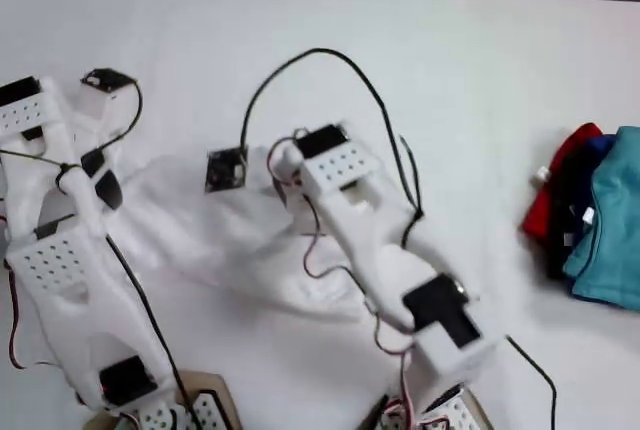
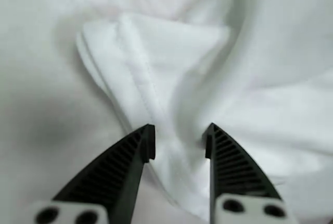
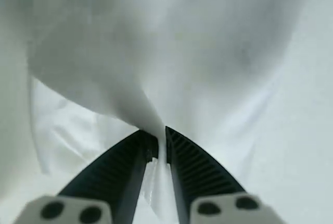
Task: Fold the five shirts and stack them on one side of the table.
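Left hand: its black ribbed fingers stand apart, straddling a raised, stitched fold of the white shirt. The cloth runs between the tips, which do not close on it.

Right hand: fingers drawn nearly together, clamped on a pinch of the same white shirt. The fabric rises from the tips in a taut peak.

White shirt: soft, thin cloth, crumpled and creased. It lies between the two arms near the middle of the worktop, which is also white and smooth.

Other garments lie well apart at the worktop's far right edge in the high view, in one overlapping pile: a red shirt, a dark shirt and a teal shirt.
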Robot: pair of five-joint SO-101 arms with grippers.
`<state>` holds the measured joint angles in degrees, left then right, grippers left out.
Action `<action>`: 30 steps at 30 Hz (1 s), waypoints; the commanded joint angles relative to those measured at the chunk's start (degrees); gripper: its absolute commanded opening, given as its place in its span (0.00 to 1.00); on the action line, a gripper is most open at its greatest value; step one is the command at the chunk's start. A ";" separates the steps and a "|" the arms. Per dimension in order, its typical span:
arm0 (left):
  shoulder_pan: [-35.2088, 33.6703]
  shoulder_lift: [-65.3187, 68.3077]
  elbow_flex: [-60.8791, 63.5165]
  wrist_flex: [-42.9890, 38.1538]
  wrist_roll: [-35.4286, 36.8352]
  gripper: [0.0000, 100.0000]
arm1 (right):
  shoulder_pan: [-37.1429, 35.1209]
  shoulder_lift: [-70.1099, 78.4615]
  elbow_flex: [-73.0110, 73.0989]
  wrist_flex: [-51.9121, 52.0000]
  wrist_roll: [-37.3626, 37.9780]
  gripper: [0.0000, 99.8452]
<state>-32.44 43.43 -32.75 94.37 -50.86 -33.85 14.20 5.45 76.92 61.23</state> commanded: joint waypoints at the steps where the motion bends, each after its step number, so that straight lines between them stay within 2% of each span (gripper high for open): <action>1: -0.53 -0.26 -0.13 0.18 -0.44 0.18 | 0.66 4.79 -6.15 0.31 0.18 0.02; 4: -0.62 -0.26 -0.13 0.18 -0.44 0.18 | 1.71 7.52 -8.53 0.31 -0.09 0.03; 10: -0.53 -0.26 -0.13 -0.09 -0.44 0.18 | 3.30 4.70 -9.14 0.48 -1.76 0.17; 15: -0.26 -0.26 -0.13 -0.18 -0.44 0.18 | 4.62 1.19 -8.88 1.98 -2.37 0.17; 18: -0.26 -0.26 -0.13 -0.18 -0.44 0.18 | 4.18 -1.98 -8.88 5.41 -2.55 0.15; 22: -0.26 -0.26 -0.13 -0.18 -0.44 0.18 | -1.54 -6.64 -7.56 10.51 -4.13 0.06; 25: -0.44 -0.26 -0.13 -0.18 -0.44 0.18 | -3.03 -8.22 -2.20 9.27 -4.75 0.04; 30: -0.62 -0.26 -0.13 0.00 -0.62 0.18 | -1.54 -8.31 8.09 1.80 -4.66 0.02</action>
<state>-32.62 43.43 -32.75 94.37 -50.86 -36.04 9.19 10.37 82.11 56.57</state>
